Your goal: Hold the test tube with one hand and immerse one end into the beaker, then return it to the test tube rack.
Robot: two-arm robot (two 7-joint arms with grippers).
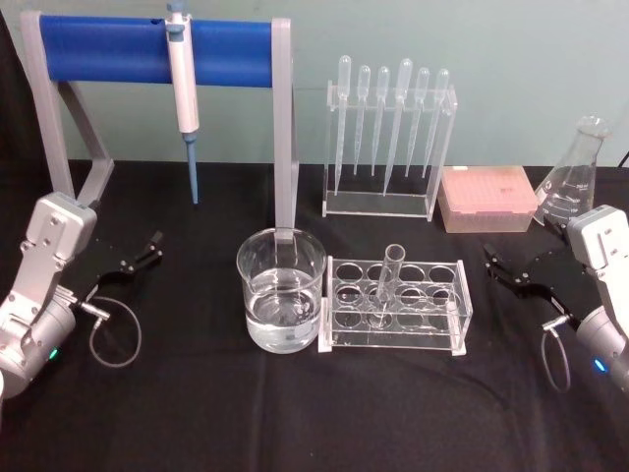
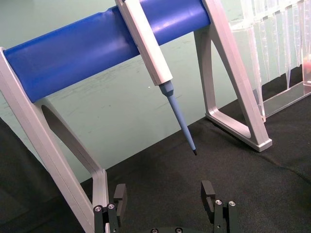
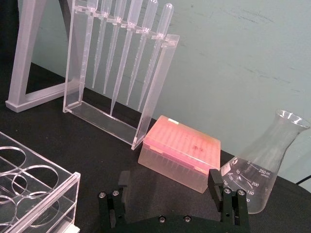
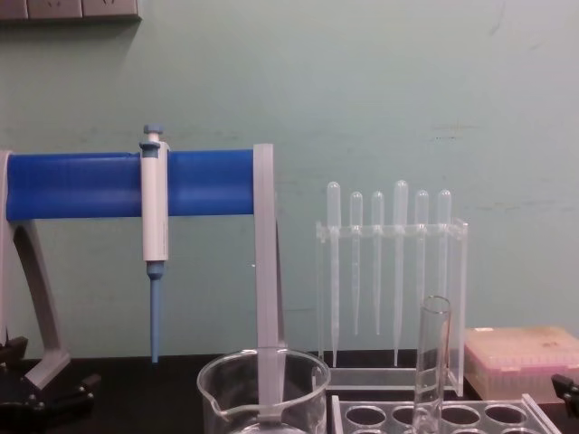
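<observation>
The test tube (image 1: 386, 285) stands tilted in a hole of the clear rack (image 1: 394, 305) at the table's middle; its upper part (image 4: 431, 362) rises above the rack in the chest view. Left of the rack stands the beaker (image 1: 281, 289), partly filled with clear liquid, its rim (image 4: 264, 380) low in the chest view. My left gripper (image 1: 147, 248) rests open at the left side of the table, far from both. My right gripper (image 1: 499, 267) rests open at the right side, a short way right of the rack. Both are empty, their fingers (image 2: 210, 194) (image 3: 216, 183) spread apart.
A blue-barred stand (image 1: 152, 51) with a hanging white-and-blue pipettor (image 1: 183, 84) stands at the back left, one leg just behind the beaker. At the back are a pipette rack (image 1: 389, 138), a pink tip box (image 1: 487, 197) and a conical flask (image 1: 575, 177).
</observation>
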